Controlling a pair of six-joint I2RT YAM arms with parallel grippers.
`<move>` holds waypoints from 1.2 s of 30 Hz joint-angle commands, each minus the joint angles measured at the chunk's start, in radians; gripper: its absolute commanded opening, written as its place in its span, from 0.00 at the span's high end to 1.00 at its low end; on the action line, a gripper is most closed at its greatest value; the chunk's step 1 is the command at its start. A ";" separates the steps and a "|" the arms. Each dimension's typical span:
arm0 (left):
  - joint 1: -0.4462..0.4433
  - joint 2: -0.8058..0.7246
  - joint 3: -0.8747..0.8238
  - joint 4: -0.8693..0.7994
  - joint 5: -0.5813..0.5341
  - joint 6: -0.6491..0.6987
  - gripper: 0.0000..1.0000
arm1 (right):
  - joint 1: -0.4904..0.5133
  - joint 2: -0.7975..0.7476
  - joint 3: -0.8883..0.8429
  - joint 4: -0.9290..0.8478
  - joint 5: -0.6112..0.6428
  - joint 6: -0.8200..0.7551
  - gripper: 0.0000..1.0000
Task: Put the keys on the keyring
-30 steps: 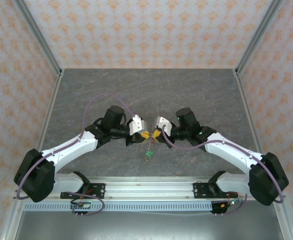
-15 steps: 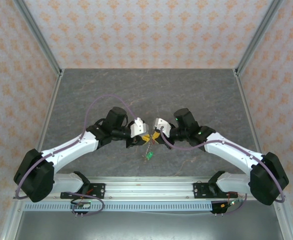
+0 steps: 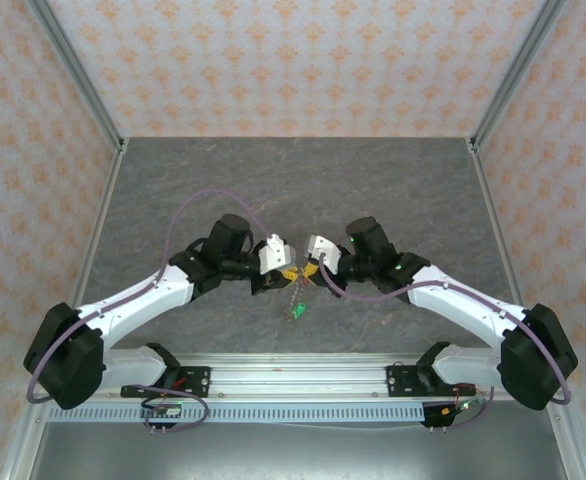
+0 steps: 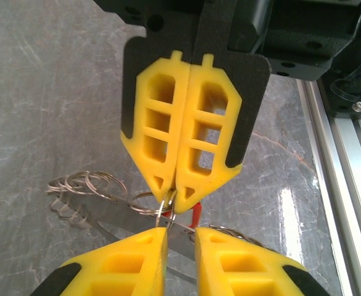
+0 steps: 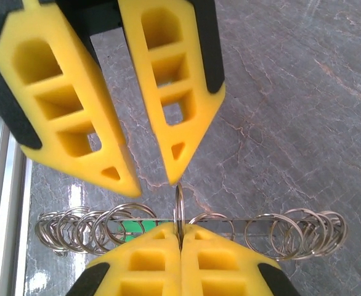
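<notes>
done: about midway, I think; no key plainly on yet | right: right gripper (image 5: 180, 230) clenched on one thin ring | left: left gripper (image 5: 151, 180) fingers a little apart, nothing between | keyring (image 5: 322, 233): long chain of thin silvery wire rings, held up between both, small green plastic tag (image 3: 296, 312) dangling, red plastic key tag (image 4: 194, 216) beside

I see a grey marbled tabletop (image 3: 173, 190), orange-patterned walls (image 3: 293, 60) around it, and a metal rail (image 3: 293, 376) along its near edge.
</notes>
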 commanded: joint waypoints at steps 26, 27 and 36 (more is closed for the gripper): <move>-0.006 0.046 0.065 0.016 0.038 0.015 0.79 | 0.009 -0.062 -0.048 0.136 -0.016 0.027 1.00; -0.006 0.053 0.074 -0.004 0.039 0.024 0.80 | 0.008 -0.062 -0.050 0.143 -0.017 0.031 1.00; -0.006 0.073 0.101 -0.051 0.038 0.052 0.86 | 0.008 -0.061 -0.049 0.159 -0.023 0.045 1.00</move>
